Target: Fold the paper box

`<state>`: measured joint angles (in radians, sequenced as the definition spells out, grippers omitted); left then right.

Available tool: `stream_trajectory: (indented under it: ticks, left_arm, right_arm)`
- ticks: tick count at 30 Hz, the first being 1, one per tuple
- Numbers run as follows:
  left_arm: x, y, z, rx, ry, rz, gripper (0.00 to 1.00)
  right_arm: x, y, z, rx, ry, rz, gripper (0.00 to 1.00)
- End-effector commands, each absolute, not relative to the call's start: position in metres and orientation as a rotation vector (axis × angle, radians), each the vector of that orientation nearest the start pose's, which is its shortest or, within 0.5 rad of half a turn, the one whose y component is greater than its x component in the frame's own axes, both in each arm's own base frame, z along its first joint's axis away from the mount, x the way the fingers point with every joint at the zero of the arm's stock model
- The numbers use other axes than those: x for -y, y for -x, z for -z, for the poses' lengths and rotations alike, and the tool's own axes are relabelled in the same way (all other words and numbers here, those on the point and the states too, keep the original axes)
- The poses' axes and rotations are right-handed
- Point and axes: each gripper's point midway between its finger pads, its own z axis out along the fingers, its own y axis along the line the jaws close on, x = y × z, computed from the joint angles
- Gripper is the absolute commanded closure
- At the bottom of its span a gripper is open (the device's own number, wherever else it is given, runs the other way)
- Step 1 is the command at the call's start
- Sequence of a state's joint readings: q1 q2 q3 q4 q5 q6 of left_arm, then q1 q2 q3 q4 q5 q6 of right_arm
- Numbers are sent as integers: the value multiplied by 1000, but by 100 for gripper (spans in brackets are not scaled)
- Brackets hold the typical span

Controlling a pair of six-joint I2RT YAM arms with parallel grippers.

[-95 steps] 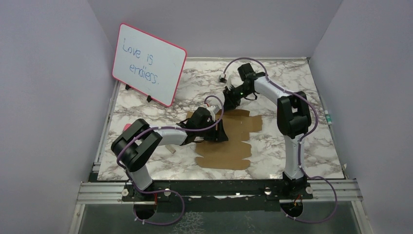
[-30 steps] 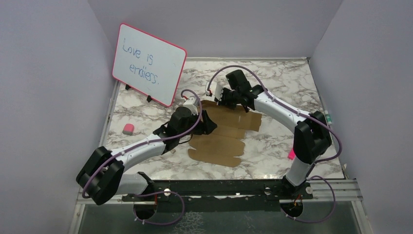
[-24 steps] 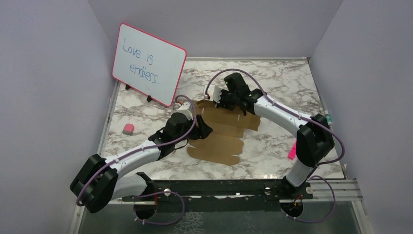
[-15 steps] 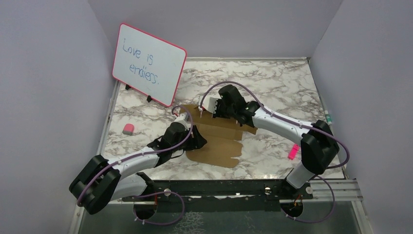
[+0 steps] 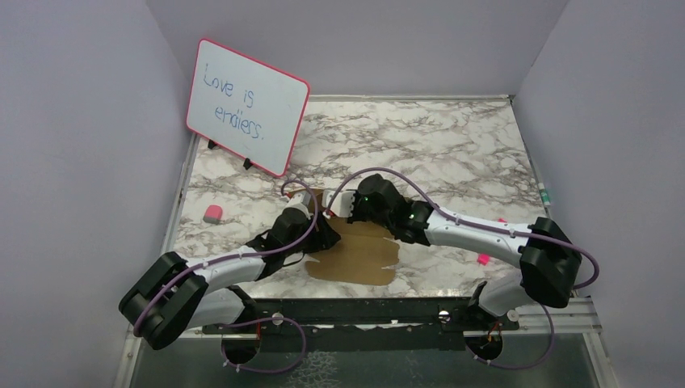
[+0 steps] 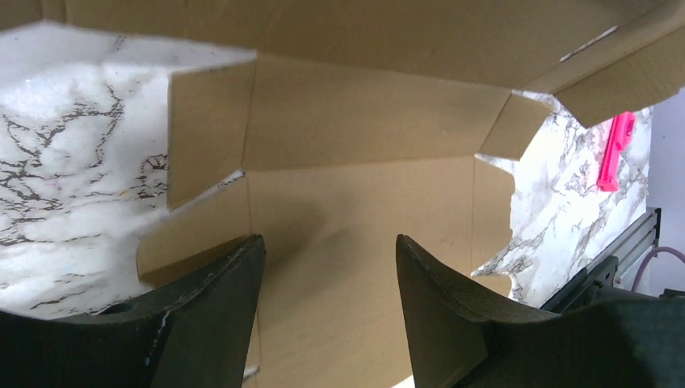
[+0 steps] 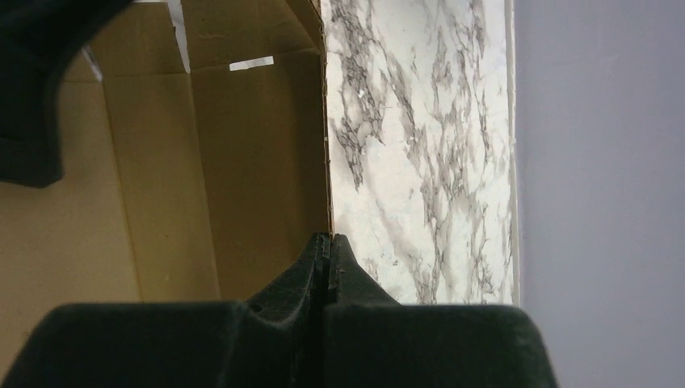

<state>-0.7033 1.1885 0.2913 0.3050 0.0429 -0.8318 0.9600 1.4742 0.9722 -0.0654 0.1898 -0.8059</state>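
Two robot arms meet over a half-folded paper box of plain brown corrugated cardboard, at the near middle of the white marble desk.
The right claw is pressed together and pinches the edge of a panel that stands raised from the sheet. The left claw is spread and hovers just above the flat part of the sheet. A pink-framed whiteboard with blue handwriting stands at the far left of the desk.
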Motion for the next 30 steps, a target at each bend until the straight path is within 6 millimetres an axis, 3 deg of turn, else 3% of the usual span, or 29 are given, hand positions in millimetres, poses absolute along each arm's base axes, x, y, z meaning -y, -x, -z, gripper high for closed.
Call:
stream_trajectory:
  ticks: [1,9,17,24,30]
  left_arm:
    - [231,-222,-45,-2276,158,886,38]
    - [237,-230,-39,-2289,174,876,38]
    - [255,-257,-49,-2253,158,865,38]
    - [265,-283,-58,-2214,142,830,38]
    - [261,-293,-62,-2191,147,813,38]
  right_arm:
    - [-316,-287,-164,-1407,1528,153,99]
    - [-317,-281,-156,-1386,1508,185,99]
    - [-315,-304,-183,-1210,1424,352,99]
    - [-324,-309,-195,-1196,1441,341,99]
    - [-315,-299,-184,-1243,1472,299,99]
